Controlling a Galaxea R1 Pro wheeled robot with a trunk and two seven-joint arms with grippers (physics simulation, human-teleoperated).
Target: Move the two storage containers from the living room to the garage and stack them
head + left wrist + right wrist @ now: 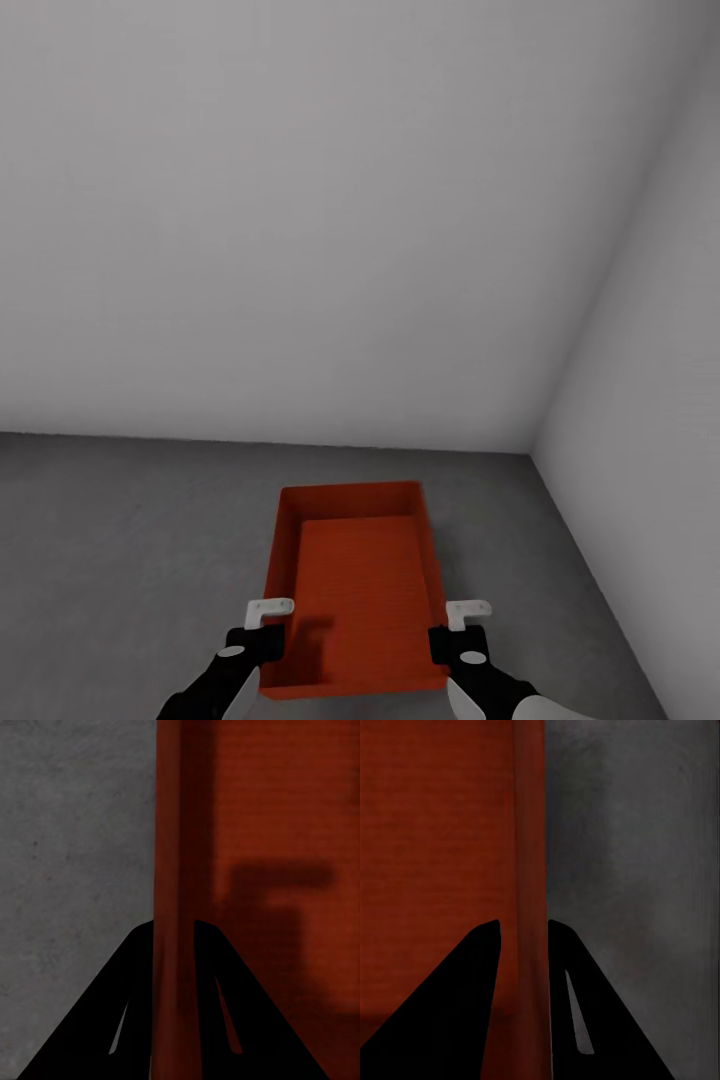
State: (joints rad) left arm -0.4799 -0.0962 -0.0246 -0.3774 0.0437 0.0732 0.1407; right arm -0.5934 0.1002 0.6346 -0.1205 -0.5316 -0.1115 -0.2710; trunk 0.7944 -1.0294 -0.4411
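Carrying step in the garage — left gripper [270,625] and right gripper [452,628] are each pinching a side wall of the bin [355,590], holding it over the concrete floor [120,540] near the corner — next, lowering it level before releasing.

The storage container [360,590] is rendered as matt orange-red plastic — fine horizontal ribbing is seen across its base, while its walls are smooth. The floor [120,520] is shown as rough, mottled dark grey concrete, without gloss. The walls [300,220] are given a plain, smooth, pale grey matt finish. The 2 gripper fingers [90,1020] in each wrist view are seen as flat matt black.
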